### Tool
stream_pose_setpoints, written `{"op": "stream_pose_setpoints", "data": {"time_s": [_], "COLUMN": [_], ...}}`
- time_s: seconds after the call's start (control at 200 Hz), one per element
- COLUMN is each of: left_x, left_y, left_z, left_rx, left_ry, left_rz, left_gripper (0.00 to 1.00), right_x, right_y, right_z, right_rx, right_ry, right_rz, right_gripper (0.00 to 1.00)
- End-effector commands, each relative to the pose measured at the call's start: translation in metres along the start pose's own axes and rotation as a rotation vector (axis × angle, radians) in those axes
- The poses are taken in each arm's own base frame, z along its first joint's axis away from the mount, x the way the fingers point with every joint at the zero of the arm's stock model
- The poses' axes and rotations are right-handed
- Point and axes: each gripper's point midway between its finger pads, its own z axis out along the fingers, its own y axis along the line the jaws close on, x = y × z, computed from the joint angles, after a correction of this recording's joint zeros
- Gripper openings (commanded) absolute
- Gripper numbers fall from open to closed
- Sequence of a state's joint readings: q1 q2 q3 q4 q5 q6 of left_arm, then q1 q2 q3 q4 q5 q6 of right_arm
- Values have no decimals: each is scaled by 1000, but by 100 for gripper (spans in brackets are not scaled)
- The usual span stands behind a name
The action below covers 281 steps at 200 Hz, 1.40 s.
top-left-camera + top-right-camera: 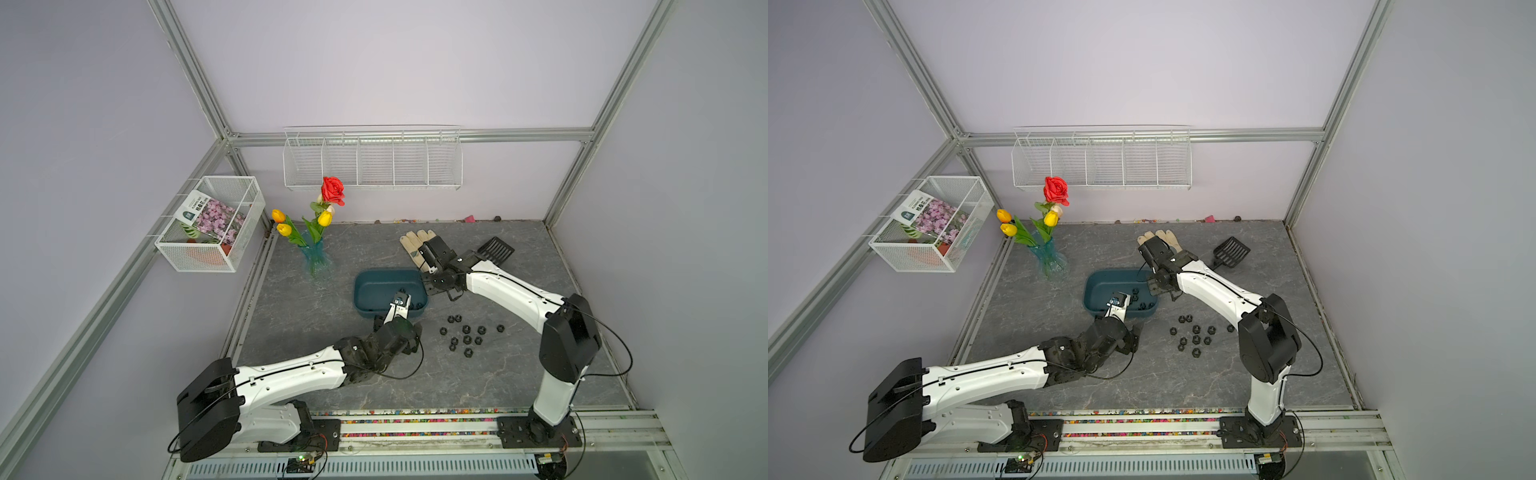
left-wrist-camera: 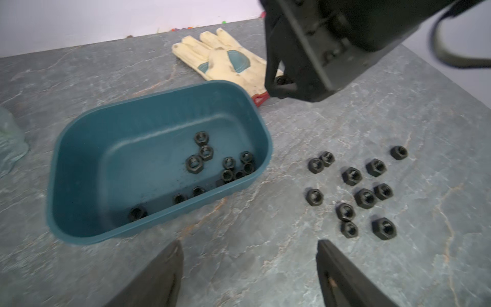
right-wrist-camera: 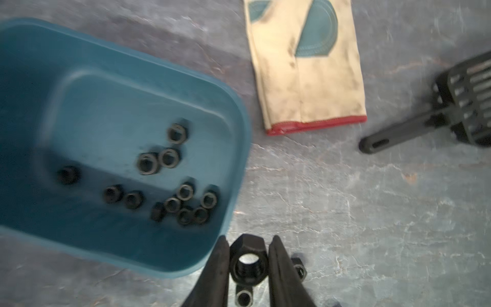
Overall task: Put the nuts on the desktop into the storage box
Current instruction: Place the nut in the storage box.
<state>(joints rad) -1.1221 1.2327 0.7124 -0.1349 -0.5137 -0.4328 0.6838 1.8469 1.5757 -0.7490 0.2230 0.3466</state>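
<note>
**Top views.** The box (image 1: 368,286) sits mid-desktop (image 1: 519,374). The loose nuts (image 1: 467,340) lie in a cluster near its right end. Both arms reach in at the box, the left by its near side and the right by its far right corner. Hazard: arm-to-arm contact if either one swings across.

**Left wrist view.** The left gripper (image 2: 249,243) is spread and empty over bare desktop, between the box and the cluster. The stored nuts (image 2: 206,152) lie at the box end nearer the cluster. Hazards:
- Several loose nuts touch, so a descent there may pinch two or flick a neighbour away.
- A finger catching the low wall would likely shove the box.

**Right wrist view.** The right gripper (image 3: 249,239) is clamped on the held nut (image 3: 248,259), whose hole faces the camera. The nut hangs just outside the box's corner, not over the interior. Hazards:
- Letting go here would drop it on the desktop, or on the rim, where it could bounce toward the glove (image 3: 305,79).
- The narrow contact may let the nut pivot and slip out.
</note>
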Motion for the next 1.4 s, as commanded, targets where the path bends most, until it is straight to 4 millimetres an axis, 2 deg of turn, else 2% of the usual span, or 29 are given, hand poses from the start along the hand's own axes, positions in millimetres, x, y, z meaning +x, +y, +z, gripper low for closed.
{"op": "stream_pose_setpoints", "data": {"time_s": [0.0,0.26,0.44,0.705,0.929,1.279,1.399], "left_x": [5,15,19,23,24,33,34], "left_y": [21,38,46,55,53,49,51], "left_z": [-3,-3,0,2,5,10,9], "left_rx": [-49,-90,-111,-132,-124,-102,-102], "left_ry": [8,32,40,44,47,63,61], "left_rz": [-40,-61,-73,-84,-83,-92,-96], "left_gripper": [81,81,81,81,81,81,81], "right_x": [7,1,0,12,20,27,28], "right_y": [16,64,81,89,90,89,87], "right_z": [14,55,80,103,116,124,124], "right_rx": [-10,-73,-93,-108,-105,-94,-85], "right_ry": [63,120,148,195,223,241,245], "right_rz": [-56,-111,-126,-124,-123,-123,-123], "right_gripper": [15,14,14,14,15,23,31]}}
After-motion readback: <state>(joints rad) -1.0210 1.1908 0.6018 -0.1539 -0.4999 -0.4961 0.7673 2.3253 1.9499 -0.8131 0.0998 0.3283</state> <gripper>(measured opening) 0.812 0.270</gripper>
